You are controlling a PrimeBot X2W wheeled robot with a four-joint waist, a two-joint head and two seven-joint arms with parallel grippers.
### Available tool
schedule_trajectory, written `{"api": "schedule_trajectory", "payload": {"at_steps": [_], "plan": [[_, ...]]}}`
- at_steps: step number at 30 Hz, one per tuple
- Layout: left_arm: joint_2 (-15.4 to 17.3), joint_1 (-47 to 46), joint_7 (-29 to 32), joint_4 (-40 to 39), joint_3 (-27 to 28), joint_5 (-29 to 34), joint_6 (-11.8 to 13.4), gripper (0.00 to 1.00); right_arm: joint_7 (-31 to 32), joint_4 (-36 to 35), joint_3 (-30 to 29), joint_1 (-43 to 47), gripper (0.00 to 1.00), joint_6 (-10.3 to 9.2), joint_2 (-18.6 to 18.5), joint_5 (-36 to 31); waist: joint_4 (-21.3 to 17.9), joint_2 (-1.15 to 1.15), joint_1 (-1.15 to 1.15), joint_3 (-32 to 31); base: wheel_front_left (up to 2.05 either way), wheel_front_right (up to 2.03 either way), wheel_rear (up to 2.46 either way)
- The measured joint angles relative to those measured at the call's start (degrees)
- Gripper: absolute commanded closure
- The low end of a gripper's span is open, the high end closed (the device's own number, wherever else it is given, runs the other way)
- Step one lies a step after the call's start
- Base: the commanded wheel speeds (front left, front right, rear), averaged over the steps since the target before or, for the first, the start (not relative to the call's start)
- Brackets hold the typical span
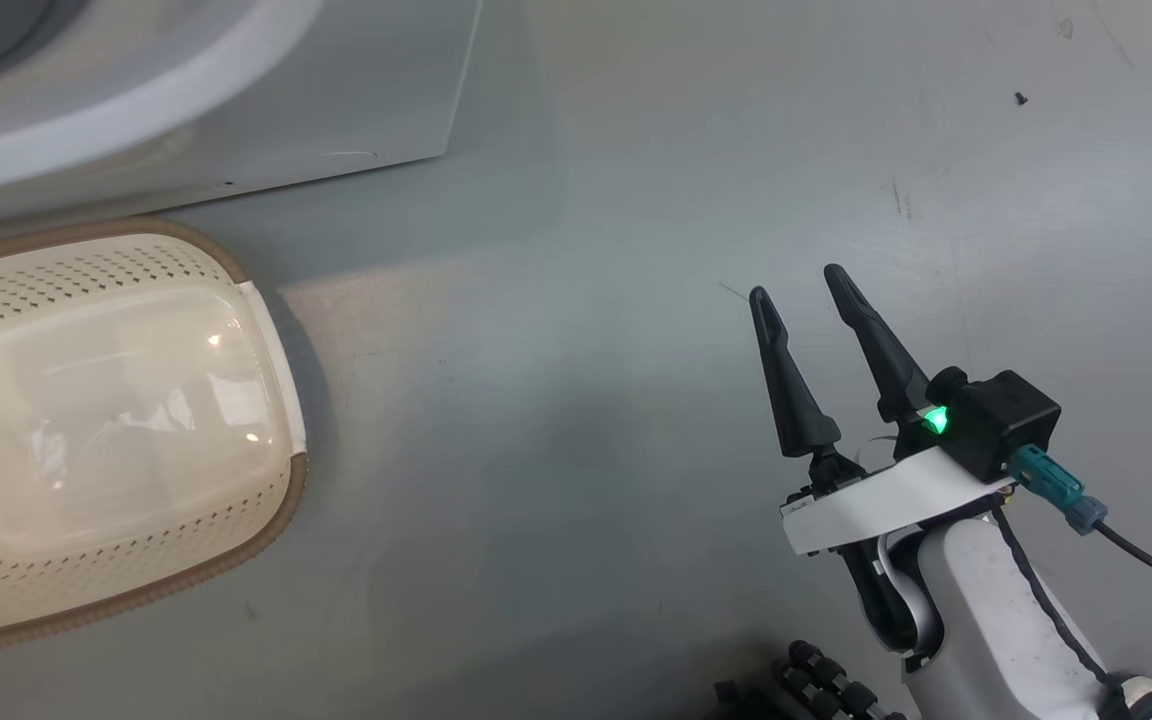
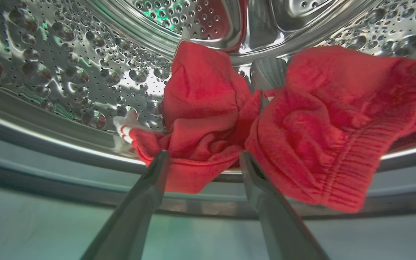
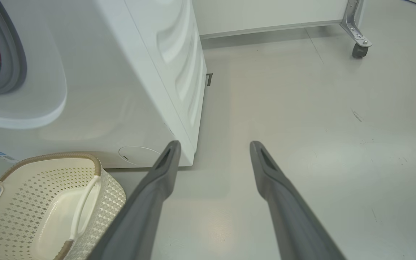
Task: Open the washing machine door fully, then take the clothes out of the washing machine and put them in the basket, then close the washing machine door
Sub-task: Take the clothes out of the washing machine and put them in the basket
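Clothes [image 2: 208, 119] in drum [image 2: 67, 72], left gripper [image 2: 204, 155] spread astride them; head view: right gripper [image 1: 796, 284] spread, basket [image 1: 86, 270] beside washing machine [image 1: 336, 100].

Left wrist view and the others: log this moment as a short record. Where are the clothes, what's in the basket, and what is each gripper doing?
clothes: red, bunched at the front lip of the drum, part hanging over it
left gripper: open, fingertips either side of a fold of the clothes, not closed on it
right gripper: open, empty, above the floor, right of the washing machine
basket: on the floor in front of the washing machine, nothing in it
stage: clothes not yet out
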Motion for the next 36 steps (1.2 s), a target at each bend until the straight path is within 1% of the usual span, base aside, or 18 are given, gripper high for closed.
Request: {"api": "schedule_trajectory", "payload": {"at_steps": [14,15,16,23,29,36], "plan": [[0.22,-3.4,-0.48,6.09,-0.99,3.16,0.02,0.0,0.0,-0.36,-0.07,-0.48,0.0,-0.27,0.0,-0.08,0.13,0.0,0.0,0.94,0.0,0.0,0.0],[0.22,-3.59,-0.37,6.53,-0.97,3.18,0.02,0.51,0.0,-0.41,-0.07,-0.52,0.0,-0.52,0.0,-0.08,0.13,0.0,0.0,1.0,0.0,0.0,0.0],[0.22,-3.81,-0.33,6.94,-0.94,3.18,0.02,1.0,0.0,-0.45,-0.07,-0.57,0.0,-0.66,0.0,-0.08,0.14,0.0,0.0,1.05,0.0,0.0,0.0],[0.08,-5.54,-1.42,8.36,-0.96,3.18,0.03,1.0,-0.01,-0.66,-0.2,-0.99,0.0,-0.67,0.0,-0.08,0.29,0.0,0.0,1.19,0.0,0.0,0.0],[-0.31,-6.51,-3.6,9.69,-0.94,3.18,0.09,1.0,-0.01,-0.66,-0.25,-1.09,0.0,-0.68,0.0,-0.08,0.52,0.0,0.0,0.99,0.0,0.0,0.0],[-2.57,-6.42,-8.7,11.63,0.01,2.15,0.09,1.0,-0.02,-0.37,-0.73,-1.62,0.0,-0.68,0.0,-0.12,0.95,0.0,0.0,-0.54,0.0,0.0,0.0]]}}
